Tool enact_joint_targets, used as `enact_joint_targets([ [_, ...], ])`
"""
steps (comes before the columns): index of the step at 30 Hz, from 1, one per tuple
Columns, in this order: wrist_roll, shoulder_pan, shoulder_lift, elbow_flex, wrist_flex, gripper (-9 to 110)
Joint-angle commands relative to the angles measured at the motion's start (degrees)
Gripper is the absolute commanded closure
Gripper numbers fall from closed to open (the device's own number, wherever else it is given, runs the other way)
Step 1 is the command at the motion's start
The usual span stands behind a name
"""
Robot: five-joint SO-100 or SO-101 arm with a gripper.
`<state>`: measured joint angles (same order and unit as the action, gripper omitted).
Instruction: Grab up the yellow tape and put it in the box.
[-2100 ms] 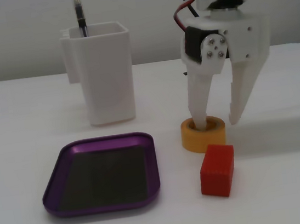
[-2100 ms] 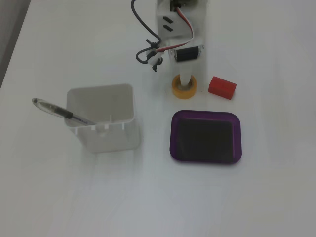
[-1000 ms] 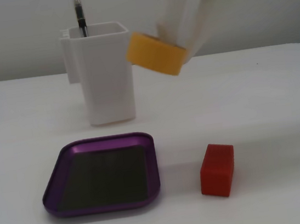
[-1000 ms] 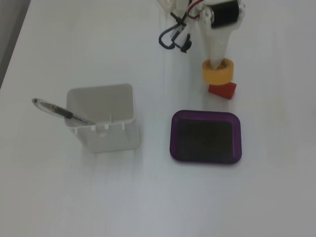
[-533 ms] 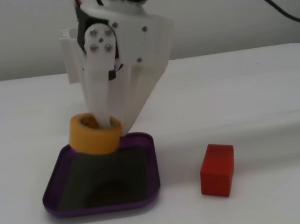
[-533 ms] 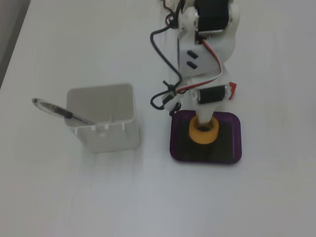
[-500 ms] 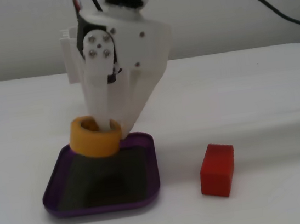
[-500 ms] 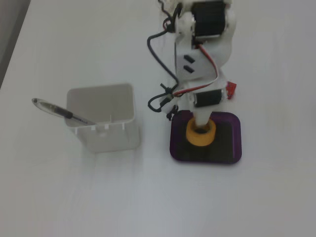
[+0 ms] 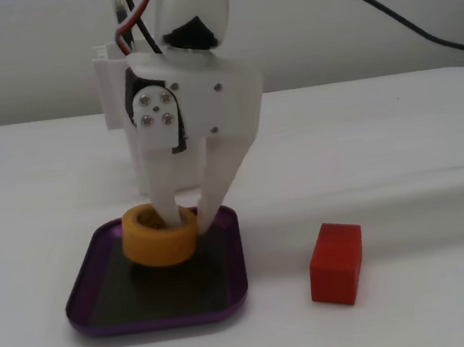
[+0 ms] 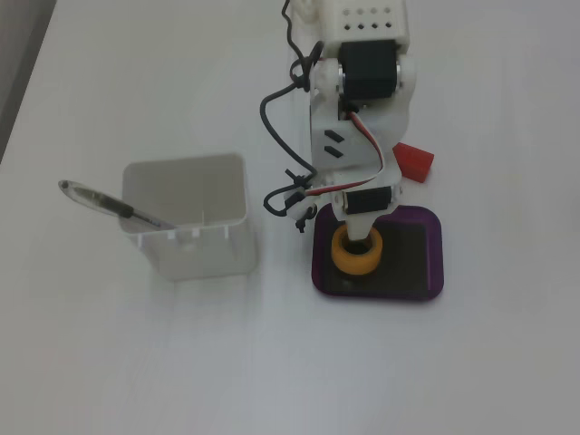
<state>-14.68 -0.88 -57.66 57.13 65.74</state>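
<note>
Where the small yellow-orange ring of tape (image 9: 160, 234) sits, we see it over the back left part of the flat purple tray with round corners and a dark floor (image 9: 89, 288). It is tipped a little, and we cannot tell if it touches the floor. Our white two-finger gripper (image 9: 185, 218) comes down on it from above. One finger goes into the hole of the ring. The other finger is outside, on the right side of the ring in this fixed view. So the fingers pinch the wall of the ring between them.

From the fixed view up high, the tape (image 10: 356, 253) lies in the left half of the tray (image 10: 433, 272), under the gripper (image 10: 360, 234).

Past the tray, a small red block (image 9: 336, 263) stands on the white table (image 9: 415, 132), near the tray but not touching it. A tall white plastic tub (image 10: 190, 217) stands well apart on the other side, with a pen (image 10: 109, 203) leaning on its rim.
</note>
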Motion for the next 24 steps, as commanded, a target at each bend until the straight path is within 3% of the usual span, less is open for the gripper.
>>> enact_joint_targets([
  [1, 0.4, 0.3, -1.9, -3.3, 4.5, 96],
  [7, 0.6, 0.3, -6.9, -13.3, 15.1, 86],
  [16, 0.8, 0.1, -27.8, -24.6, 31.1, 85],
  [24, 4.4, -0.3, -56.3, -2.0, 31.3, 86],
])
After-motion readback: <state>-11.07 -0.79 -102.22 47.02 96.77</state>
